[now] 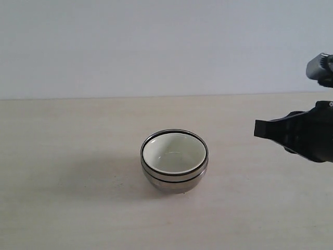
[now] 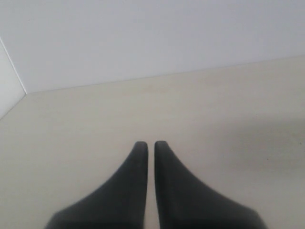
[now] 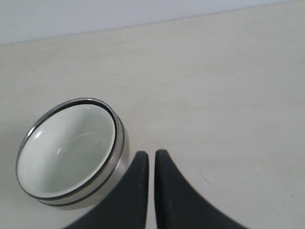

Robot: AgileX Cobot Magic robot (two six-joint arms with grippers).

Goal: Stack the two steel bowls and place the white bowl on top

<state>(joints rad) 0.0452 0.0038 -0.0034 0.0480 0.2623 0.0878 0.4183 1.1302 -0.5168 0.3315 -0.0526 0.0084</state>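
The two steel bowls [image 1: 174,174] stand nested as one stack at the middle of the table, and the white bowl [image 1: 174,153] sits inside the upper one. In the right wrist view the same stack of steel bowls [image 3: 116,157] holds the white bowl [image 3: 66,152]. My right gripper [image 1: 258,128] hovers well to the right of the stack, shut and holding nothing; its tips [image 3: 151,153] hang higher than the stack without touching it. My left gripper [image 2: 150,143] is shut over bare table and does not appear in the exterior view.
A pale wooden table [image 1: 78,208] runs back to a plain light wall [image 1: 156,47]. In the left wrist view a wall corner [image 2: 14,81] meets the table's far left.
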